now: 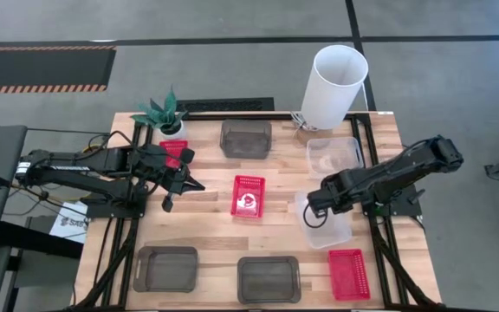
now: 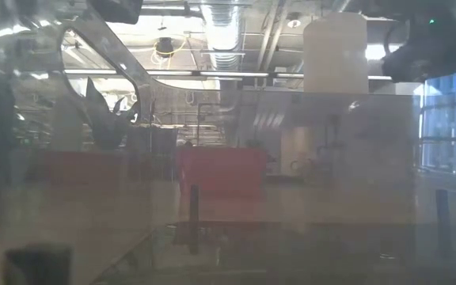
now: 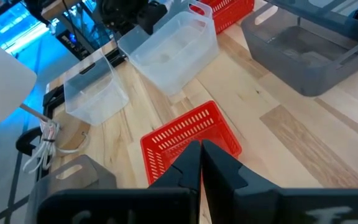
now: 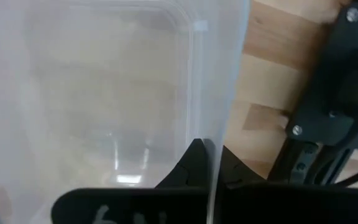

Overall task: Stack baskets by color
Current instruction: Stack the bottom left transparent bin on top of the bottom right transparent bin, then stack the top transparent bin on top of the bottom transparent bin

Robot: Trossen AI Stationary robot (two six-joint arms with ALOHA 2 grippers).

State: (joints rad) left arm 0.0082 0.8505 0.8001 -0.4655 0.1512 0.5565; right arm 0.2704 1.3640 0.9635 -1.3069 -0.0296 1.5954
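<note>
Seen from above, my right gripper (image 1: 312, 214) pinches the rim of a clear basket (image 1: 329, 227) on the wooden table (image 1: 206, 230). My left gripper (image 1: 177, 192) rests closed near a red basket (image 1: 249, 195) at centre. Another clear basket (image 1: 334, 154) sits beyond, grey baskets (image 1: 268, 278) along the near edge.

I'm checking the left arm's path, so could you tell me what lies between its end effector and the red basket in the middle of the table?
Only bare wooden tabletop separates the left end effector from the red basket, as the high view shows.
</note>
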